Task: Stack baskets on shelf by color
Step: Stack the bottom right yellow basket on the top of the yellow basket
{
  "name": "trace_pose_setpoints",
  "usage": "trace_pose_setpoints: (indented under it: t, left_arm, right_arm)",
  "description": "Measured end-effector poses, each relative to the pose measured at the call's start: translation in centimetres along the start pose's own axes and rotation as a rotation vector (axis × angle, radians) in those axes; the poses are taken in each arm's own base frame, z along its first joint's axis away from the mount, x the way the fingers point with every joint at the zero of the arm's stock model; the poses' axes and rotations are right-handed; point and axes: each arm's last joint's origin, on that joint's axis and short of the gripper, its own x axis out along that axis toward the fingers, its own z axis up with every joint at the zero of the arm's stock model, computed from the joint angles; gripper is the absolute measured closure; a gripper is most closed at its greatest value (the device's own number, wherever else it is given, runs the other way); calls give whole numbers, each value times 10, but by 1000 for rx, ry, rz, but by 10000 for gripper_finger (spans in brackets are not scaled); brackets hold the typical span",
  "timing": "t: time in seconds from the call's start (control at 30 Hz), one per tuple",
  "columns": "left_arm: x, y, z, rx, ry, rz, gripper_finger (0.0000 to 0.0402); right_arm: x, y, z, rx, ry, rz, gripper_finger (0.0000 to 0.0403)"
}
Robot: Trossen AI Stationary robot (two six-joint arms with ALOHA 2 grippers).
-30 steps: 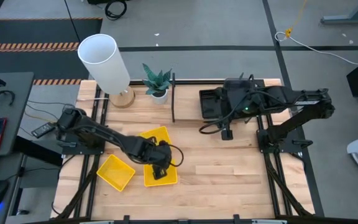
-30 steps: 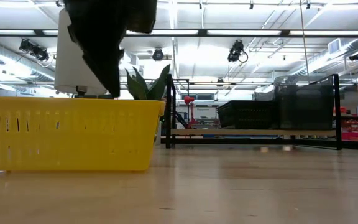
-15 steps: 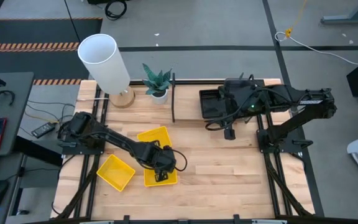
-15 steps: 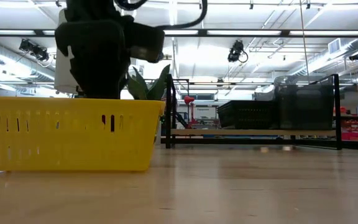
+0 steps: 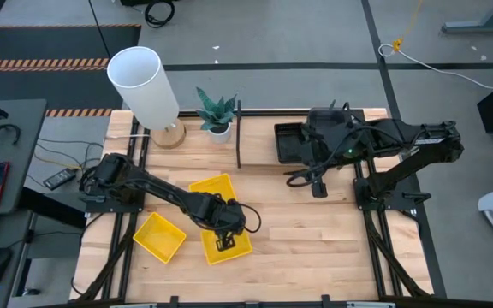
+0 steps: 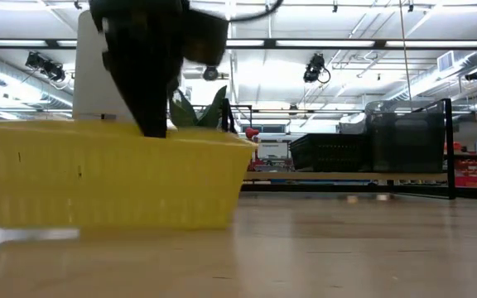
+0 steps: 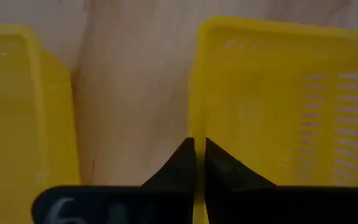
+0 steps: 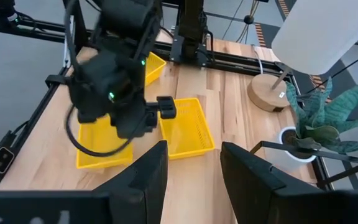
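Note:
Three yellow baskets lie on the wooden table left of centre: one near the left [image 5: 158, 237], one farther back [image 5: 210, 186], and one [image 5: 234, 248] [image 6: 114, 178] under my left gripper [image 5: 222, 238] [image 7: 197, 146], which is shut on its wall. My right gripper [image 8: 191, 177] [image 5: 317, 186] hangs open and holds nothing, raised over the table beside the shelf [image 6: 338, 176]. On the shelf stand black baskets [image 6: 330, 151] and smoky-grey baskets [image 6: 404, 136]. My left gripper pinches the rim of one wall [image 7: 197, 127] of the yellow basket, one finger inside the basket and one outside over the table. The fingers come steeply from above, pointing down. In the low view the basket's bottom [image 6: 114, 223] is slightly off the table.
A white lamp [image 5: 144, 81] and a small potted plant [image 5: 216, 111] stand at the far left of the table, next to the shelf's upright post [image 5: 240, 137]. Black arm rails run along both sides. Bare wood lies between the yellow baskets and the right arm.
My left gripper has come down into the near yellow basket and shut on its wall. The basket has slid a little toward the table's near and right edges and turned slightly. My right arm has shifted slightly.

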Motion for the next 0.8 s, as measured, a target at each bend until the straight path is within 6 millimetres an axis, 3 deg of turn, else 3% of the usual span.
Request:
trace_pose_setpoints:
  t: [0.17,0.47,0.67,0.8]
  left_arm:
    - [-38,11,9,17,14,11,389]
    - [-91,73,18,14,-19,55,390]
    - [-94,124,33,9,-23,81,390]
    - [-80,155,35,-32,-11,58,390]
  right_arm:
    - [0,0,-1,-1,7,-5,249]
    - [0,0,0,-19,6,-6,249]
    - [0,0,1,-9,-5,-7,249]
    - [0,2,1,14,-5,1,249]
